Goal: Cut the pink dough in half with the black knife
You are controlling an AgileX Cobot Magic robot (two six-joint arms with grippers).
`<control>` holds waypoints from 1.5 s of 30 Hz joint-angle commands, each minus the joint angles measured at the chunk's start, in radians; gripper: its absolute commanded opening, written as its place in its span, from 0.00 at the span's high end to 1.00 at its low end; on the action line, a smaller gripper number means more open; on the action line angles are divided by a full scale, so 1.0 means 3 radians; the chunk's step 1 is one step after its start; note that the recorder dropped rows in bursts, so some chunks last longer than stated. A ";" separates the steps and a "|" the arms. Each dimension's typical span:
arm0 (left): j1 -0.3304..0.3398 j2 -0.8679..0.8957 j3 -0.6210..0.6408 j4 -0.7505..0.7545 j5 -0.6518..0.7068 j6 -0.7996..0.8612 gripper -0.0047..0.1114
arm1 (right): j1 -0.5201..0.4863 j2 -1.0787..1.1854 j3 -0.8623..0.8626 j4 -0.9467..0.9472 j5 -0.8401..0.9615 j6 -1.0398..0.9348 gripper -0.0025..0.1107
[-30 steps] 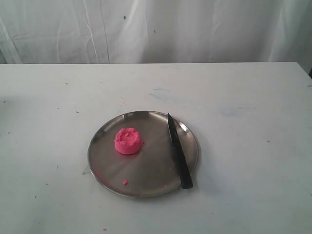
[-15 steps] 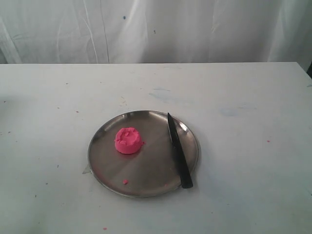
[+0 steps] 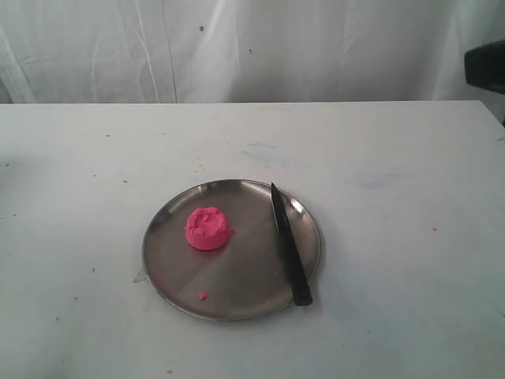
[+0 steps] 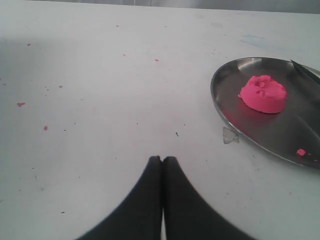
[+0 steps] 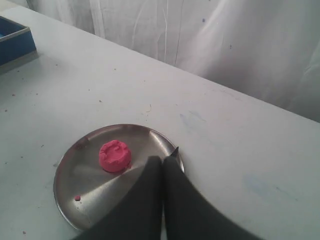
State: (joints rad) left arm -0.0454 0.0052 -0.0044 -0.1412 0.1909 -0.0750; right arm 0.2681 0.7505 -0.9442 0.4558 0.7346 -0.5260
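The pink dough (image 3: 208,229) sits on the steel plate (image 3: 241,272). The black knife (image 3: 289,246) lies beside it, not touching, its handle crossing the rim. We find the left gripper (image 4: 162,160) and right gripper (image 5: 162,160) closed and empty. We judge the dough soft and the knife light and stiff, best taken by its handle.

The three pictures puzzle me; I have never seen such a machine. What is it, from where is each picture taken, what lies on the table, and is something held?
It is a robot with two arms, each ending in a two-fingered gripper. One picture comes from a camera off the arms that sees the whole table. The other two come from cameras on the wrists; the black wedge in each is that arm's own gripper: the left gripper and the right gripper, both shut and holding nothing. On the table stands a steel plate. On it lie a lump of pink dough, a tiny pink crumb and a black knife, its handle end over the rim.
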 commanded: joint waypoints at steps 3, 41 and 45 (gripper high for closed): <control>0.0018 -0.0017 0.0015 -0.0023 -0.0012 -0.0009 0.96 | -0.0002 0.0237 0.0191 0.0324 0.0043 -0.0011 0.98; 0.0018 -0.0017 0.0015 -0.0023 -0.0012 -0.0009 0.96 | 0.1480 0.0725 0.0432 0.0826 -0.4364 -0.2681 0.98; 0.0018 -0.0017 0.0015 -0.0023 -0.0012 -0.0009 0.96 | 0.1137 0.0725 0.0437 0.2060 -0.4316 -0.2681 0.98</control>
State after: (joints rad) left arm -0.0454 0.0052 -0.0044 -0.1412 0.1909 -0.0750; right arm 0.6772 0.9711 -0.8136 0.8181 -0.5508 -1.3389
